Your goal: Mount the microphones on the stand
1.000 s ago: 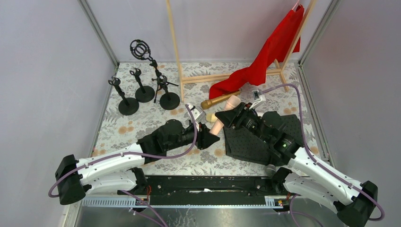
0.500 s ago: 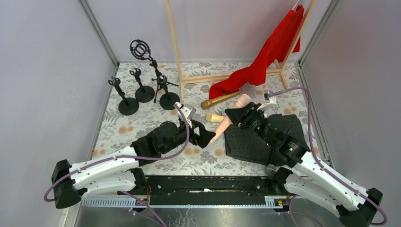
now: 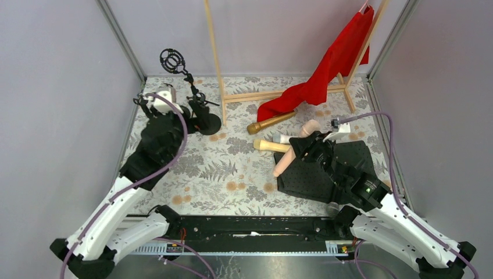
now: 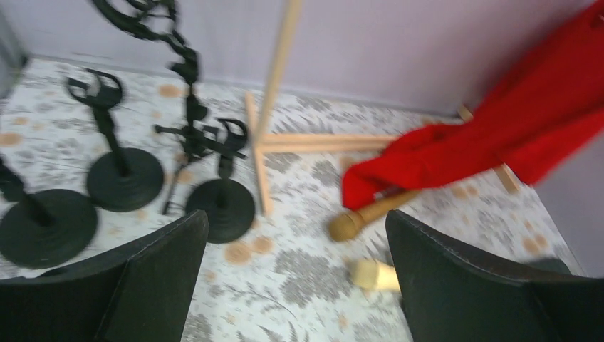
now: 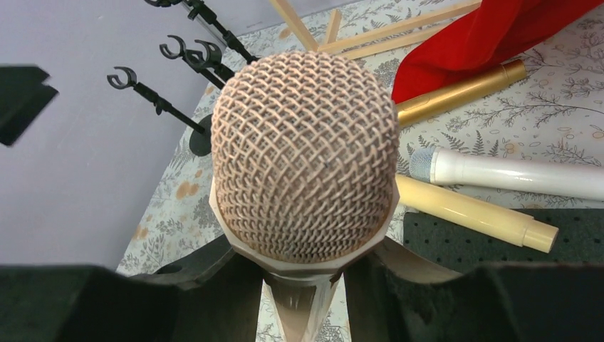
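No microphone is sitting on the stands (image 4: 125, 178) yet. The right claw (image 3: 297, 151) is clamping the pink microphone (image 5: 305, 157) around its middle, right of centre, while the gold microphone (image 3: 270, 122), yellow microphone (image 3: 272, 145) and white microphone (image 5: 513, 174) are lying on the counter (image 3: 232, 168) just beyond it, and the left claw (image 4: 295, 224) is hanging wide open and empty near the stands at the far left. The overhead view is hiding some stands under the left arm (image 3: 157, 145), whereas the left wrist view is showing them with bare clips, and the right wrist view is showing the pink mesh head.
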`<control>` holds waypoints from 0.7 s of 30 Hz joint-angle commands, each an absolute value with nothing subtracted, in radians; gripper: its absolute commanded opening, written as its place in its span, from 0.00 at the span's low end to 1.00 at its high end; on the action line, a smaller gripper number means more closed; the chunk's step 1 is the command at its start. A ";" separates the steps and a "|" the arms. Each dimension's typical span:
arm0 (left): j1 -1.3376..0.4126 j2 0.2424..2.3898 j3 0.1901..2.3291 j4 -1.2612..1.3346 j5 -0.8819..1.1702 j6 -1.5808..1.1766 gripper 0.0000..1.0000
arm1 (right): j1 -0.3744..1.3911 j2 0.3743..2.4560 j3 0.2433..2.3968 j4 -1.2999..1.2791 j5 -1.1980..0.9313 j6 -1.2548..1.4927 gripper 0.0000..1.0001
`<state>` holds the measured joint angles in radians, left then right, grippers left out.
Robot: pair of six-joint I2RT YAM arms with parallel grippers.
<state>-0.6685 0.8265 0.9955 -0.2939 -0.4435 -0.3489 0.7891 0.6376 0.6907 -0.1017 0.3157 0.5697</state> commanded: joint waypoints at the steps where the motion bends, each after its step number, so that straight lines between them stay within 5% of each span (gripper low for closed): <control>1: -0.491 0.859 1.054 -0.380 -0.326 -0.308 0.99 | 0.788 0.610 0.677 -0.102 0.284 0.538 0.00; 10: -0.317 0.895 0.801 -0.017 -0.021 -0.338 0.99 | 0.788 0.614 0.681 -0.166 0.236 0.537 0.00; 21: -0.313 0.984 0.442 0.621 -0.005 -0.380 0.99 | 0.788 0.663 0.701 -0.199 0.094 0.549 0.00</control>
<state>-0.3187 0.9344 0.4877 0.2790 -0.0338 -0.3973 0.7891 0.6460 0.6743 -0.2012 0.1566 0.5549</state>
